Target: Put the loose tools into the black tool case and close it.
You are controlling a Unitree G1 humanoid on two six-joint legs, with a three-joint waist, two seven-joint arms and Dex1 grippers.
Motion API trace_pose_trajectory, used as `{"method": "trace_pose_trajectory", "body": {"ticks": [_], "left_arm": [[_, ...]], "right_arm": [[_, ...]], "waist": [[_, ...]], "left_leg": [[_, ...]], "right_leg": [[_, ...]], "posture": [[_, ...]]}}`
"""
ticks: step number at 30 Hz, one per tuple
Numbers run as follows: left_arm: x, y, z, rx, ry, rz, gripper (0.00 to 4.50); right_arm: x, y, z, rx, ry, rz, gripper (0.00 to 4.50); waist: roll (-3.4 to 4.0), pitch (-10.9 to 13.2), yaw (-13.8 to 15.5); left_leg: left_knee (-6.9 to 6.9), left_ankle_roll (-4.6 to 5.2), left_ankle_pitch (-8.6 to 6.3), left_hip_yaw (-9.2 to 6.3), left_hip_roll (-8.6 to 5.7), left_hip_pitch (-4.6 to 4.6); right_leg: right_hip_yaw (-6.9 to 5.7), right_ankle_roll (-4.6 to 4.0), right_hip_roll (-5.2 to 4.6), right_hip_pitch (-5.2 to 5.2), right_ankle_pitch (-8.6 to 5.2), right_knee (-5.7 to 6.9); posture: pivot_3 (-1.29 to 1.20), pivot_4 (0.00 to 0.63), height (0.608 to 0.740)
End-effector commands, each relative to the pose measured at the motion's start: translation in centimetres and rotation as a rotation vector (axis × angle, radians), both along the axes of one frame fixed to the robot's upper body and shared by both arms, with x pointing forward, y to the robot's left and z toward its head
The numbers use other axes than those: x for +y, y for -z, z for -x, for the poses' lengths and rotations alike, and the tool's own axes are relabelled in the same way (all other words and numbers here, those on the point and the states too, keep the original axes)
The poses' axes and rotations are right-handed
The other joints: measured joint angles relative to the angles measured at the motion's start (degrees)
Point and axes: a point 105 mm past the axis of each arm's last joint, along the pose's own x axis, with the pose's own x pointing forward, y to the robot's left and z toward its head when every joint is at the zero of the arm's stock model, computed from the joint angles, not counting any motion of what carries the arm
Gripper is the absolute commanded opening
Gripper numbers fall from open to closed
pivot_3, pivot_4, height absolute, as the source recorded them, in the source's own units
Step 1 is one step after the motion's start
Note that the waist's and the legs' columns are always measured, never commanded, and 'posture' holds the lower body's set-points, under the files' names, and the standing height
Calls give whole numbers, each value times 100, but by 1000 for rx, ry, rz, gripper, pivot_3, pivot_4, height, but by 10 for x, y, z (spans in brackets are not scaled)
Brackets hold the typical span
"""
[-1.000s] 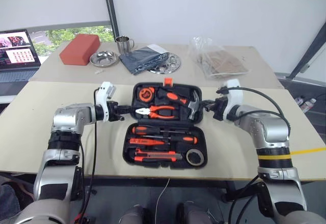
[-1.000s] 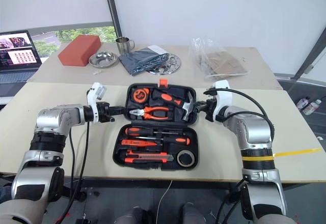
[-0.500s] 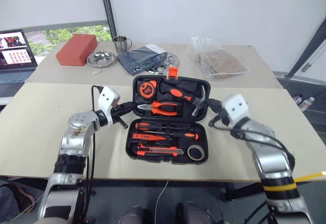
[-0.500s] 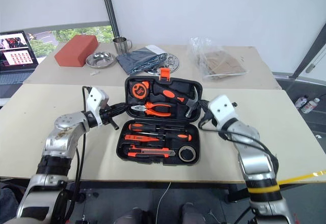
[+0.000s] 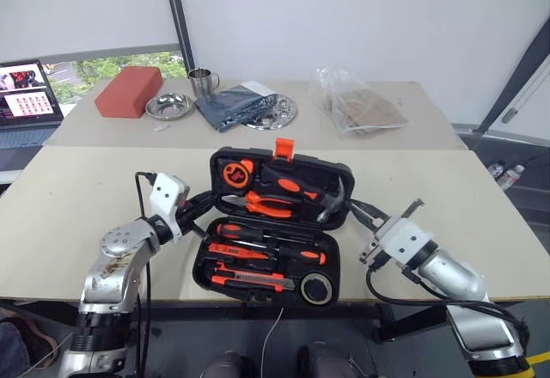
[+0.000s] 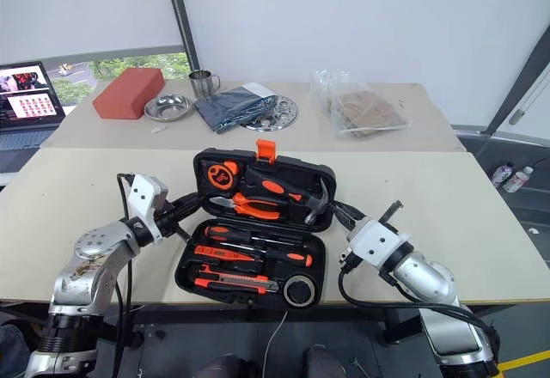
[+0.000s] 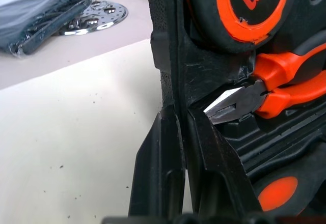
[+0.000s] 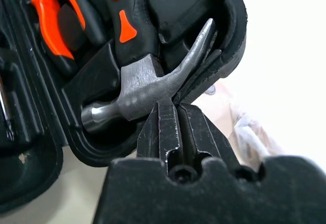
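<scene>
The black tool case (image 5: 203,258) lies open on the near table, its lid (image 5: 344,182) tilted up from the hinge with an orange latch (image 5: 284,147) on its top edge. In the base sit two screwdrivers (image 5: 258,234), a slim orange tool (image 5: 236,252), a utility knife (image 5: 253,283) and a tape roll (image 5: 315,289). The lid holds a tape measure (image 5: 234,173), pliers (image 5: 271,204) and a hammer (image 5: 331,202). My left gripper (image 5: 209,199) is shut, its tips against the lid's left rim (image 7: 163,81). My right gripper (image 5: 355,212) is shut, its tips against the lid's right rim (image 8: 224,56) by the hammer head (image 8: 147,89).
On the far table stand a red-orange box (image 5: 129,91), a steel bowl (image 5: 168,101), a metal mug (image 5: 202,79), a dark folded cloth (image 5: 236,103), a perforated steel plate (image 5: 279,112) and a clear plastic bag (image 5: 357,107). A laptop (image 5: 26,90) sits far left.
The lid has risen from lying flat to tilted up. Both grippers came back toward me along its sides and rolled. The camera view has also shifted.
</scene>
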Motion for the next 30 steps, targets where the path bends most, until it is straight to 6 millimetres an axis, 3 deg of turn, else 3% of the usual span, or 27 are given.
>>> {"method": "trace_pose_trajectory", "body": {"ticks": [1, 7, 11, 16, 20, 24, 27, 28, 30], "left_arm": [[-1, -15, -4, -65, 11, -26, 0], [-13, -27, -22, -145, 14, -23, 0], [-21, -46, -38, -284, -5, -55, 0], [-16, -43, -28, -411, -21, -150, 0], [3, -2, 8, -286, -21, -187, 0], [27, 13, 45, -126, -44, -178, 1379], [47, 14, 80, 181, 41, -68, 2470], [55, 9, 90, 243, 78, -53, 2699], [82, 1, 93, 344, 54, -47, 2699]], "right_arm": [[14, -16, -3, -85, -71, 49, 33], [2, -32, -28, -131, 4, 36, 33], [1, -46, -39, -232, 28, 77, 33], [7, -33, -21, -330, -33, 210, 33], [7, 6, 19, -275, -139, 292, 33], [0, 15, 57, -194, -182, 311, 1263], [-16, 13, 75, 60, -164, 215, 2294], [-19, 16, 85, 166, -184, 186, 2507], [-19, 26, 105, 385, -236, 137, 2507]], "waist": [[0, 0, 0], [-1, 1, 59], [-2, 3, 94], [-2, 3, 73], [0, -3, 40], [-2, -3, 27], [5, 10, 56], [5, 11, 56], [-2, 15, 76]], "left_leg": [[0, -1, 1, 0, 0, -2], [1, 4, 5, 1, -6, -17], [5, 24, 17, -1, -16, -44], [-4, 26, 18, 1, -18, -73], [-16, 20, 14, 3, -14, -102], [-43, 4, 2, 5, -11, -58], [-28, -2, 4, -2, 7, -53], [-16, -3, 3, -11, 15, -53], [-7, -51, -18, -21, 16, -40]], "right_leg": [[-1, -2, 0, -3, 1, 0], [-13, -17, 5, -9, 8, 1], [-26, -49, 3, -26, 27, 1], [-29, -49, 7, -65, 27, -2], [-37, -42, 14, -101, 13, 0], [-27, -25, 1, -75, -27, -9], [-14, 10, -12, -68, -51, 8], [-7, 6, -20, -64, -48, 16], [-6, 0, -34, -53, -44, 34]], "posture": [[0, 150, 736], [0, 150, 736], [0, 150, 736], [0, 150, 736], [0, 150, 736], [0, 150, 736], [0, 150, 736], [0, 150, 736], [0, 150, 736]]}}
